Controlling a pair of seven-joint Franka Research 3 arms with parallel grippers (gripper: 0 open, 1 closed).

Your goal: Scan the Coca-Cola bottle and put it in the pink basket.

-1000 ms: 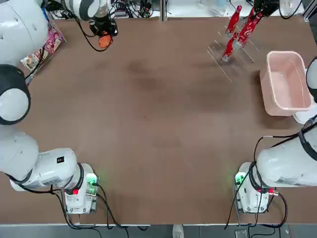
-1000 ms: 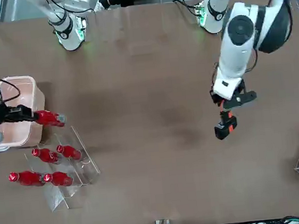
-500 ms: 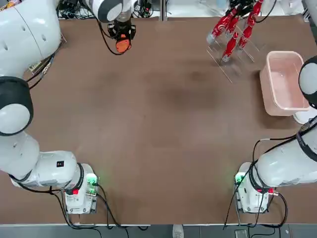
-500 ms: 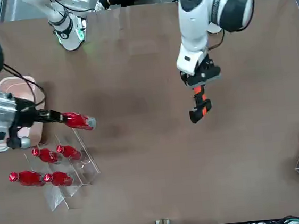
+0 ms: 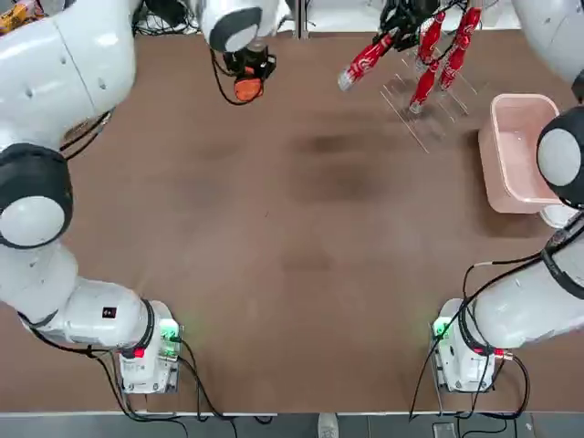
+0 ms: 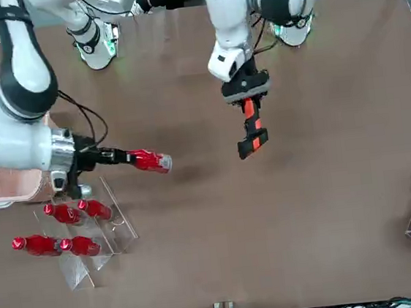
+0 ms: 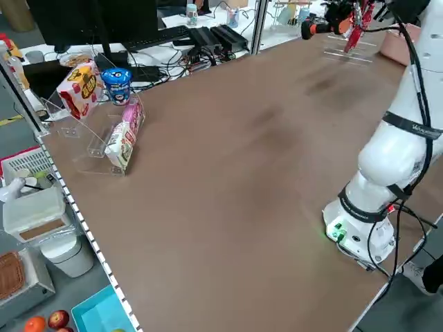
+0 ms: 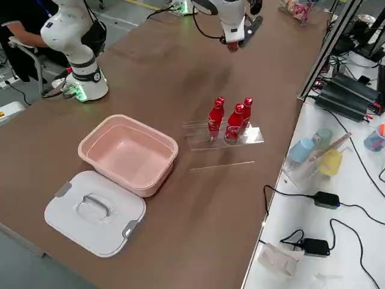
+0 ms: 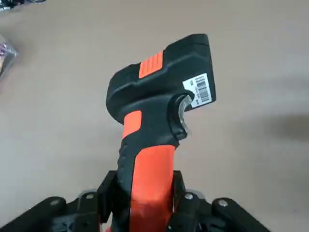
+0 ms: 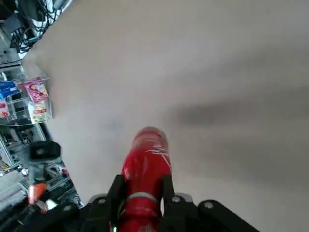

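Around the brown table [image 5: 274,255], a tiled grey floor [image 6: 404,19].

barcode label [image 9: 199,90] on the scanner [image 9: 153,106] — print unreadable, white script [image 10: 159,151] on red bottle [image 10: 145,171]

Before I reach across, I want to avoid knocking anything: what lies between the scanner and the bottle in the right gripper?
In the front view, only bare tabletop shows between the scanner and the held bottle.
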